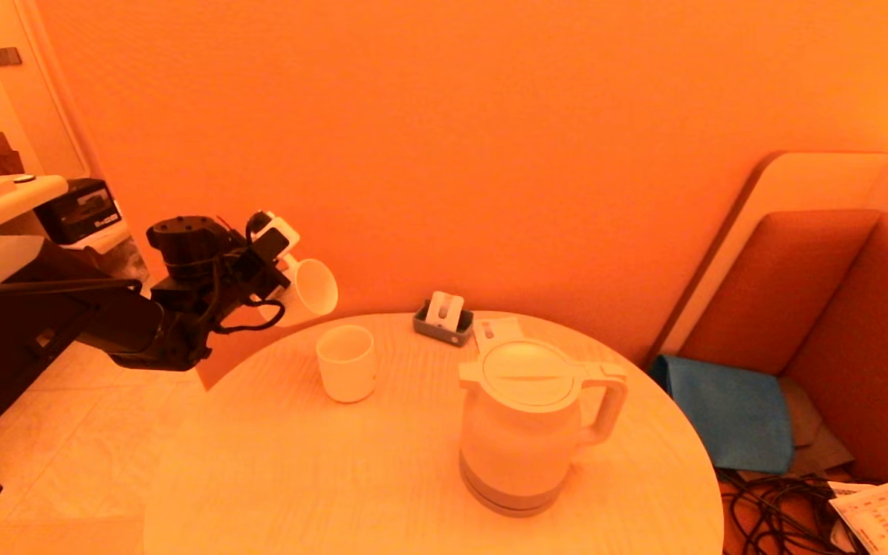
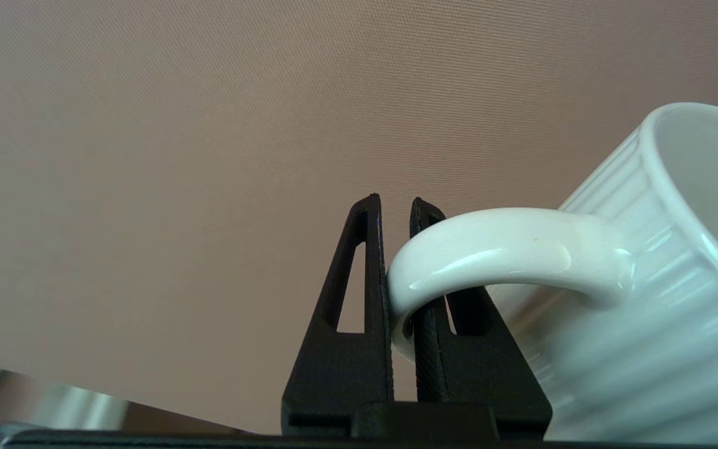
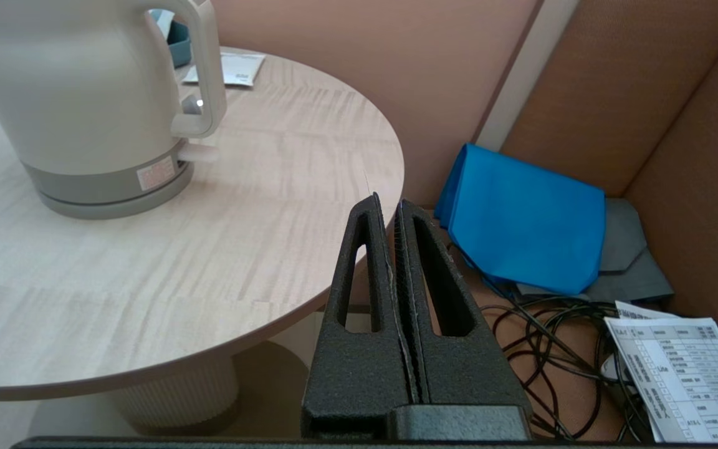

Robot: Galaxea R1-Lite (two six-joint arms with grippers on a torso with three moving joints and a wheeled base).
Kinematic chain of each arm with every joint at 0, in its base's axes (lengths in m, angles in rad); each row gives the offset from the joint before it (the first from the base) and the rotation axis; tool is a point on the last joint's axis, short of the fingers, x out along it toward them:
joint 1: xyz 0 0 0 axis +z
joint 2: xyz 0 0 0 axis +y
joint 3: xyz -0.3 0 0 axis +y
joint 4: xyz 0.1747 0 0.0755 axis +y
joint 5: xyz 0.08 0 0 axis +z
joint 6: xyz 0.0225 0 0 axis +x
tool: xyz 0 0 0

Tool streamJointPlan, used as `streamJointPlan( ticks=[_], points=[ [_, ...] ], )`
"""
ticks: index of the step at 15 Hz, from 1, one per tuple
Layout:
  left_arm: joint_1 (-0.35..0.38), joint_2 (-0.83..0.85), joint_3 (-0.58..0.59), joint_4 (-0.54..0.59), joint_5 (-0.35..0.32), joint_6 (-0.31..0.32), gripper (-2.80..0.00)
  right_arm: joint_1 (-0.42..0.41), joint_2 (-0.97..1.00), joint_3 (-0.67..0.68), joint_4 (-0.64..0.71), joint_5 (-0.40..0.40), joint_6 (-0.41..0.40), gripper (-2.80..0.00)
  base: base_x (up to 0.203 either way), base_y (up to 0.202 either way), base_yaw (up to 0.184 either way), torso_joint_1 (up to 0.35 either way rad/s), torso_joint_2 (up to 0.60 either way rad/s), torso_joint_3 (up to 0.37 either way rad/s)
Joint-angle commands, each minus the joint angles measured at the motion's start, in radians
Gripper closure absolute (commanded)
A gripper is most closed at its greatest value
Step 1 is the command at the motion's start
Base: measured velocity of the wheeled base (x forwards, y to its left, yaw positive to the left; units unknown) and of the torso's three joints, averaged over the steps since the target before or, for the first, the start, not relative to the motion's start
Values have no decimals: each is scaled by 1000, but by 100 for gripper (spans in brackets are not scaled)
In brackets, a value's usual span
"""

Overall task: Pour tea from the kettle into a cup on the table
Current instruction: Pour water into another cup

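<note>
The right claw [image 3: 394, 215] is hanging off the near right rim of the tabletop [image 1: 321, 478], its fingers pressed together on nothing. Nearest on the pale wood-grain tabletop, the kettle [image 1: 525, 428] is standing upright: white plastic, flat round lid, grey bottom band, big loop handle turned to the right. Beyond it and to the left, the cup [image 1: 346, 362] is sitting upright, small, plain white, straight-sided, handleless. Further back, a small grey holder [image 1: 444, 320] is resting near the far rim. Past the left edge, the left claw [image 1: 284, 262] is pinching the handle of a ribbed white mug [image 1: 307, 291], holding it tilted in the air, mouth facing right.
</note>
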Motion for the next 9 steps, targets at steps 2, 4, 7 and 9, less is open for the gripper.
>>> streamJointPlan(
  ticks=[2,4,7,9],
  points=[
    [-1,-14,4,-7,-1,22,0,0,0,0,0,1,-1,0,0,0,0,0,0,0],
    [-11,-21,17,-8,-1,26,0,0,0,0,0,1,-1,0,0,0,0,0,0,0],
    [-22,-30,44,-11,0,61,0,0,0,0,0,1,-1,0,0,0,0,0,0,0],
    [-28,-36,74,-13,6,134,0,0,0,0,0,0,-1,0,0,0,0,0,0,0]
  ],
)
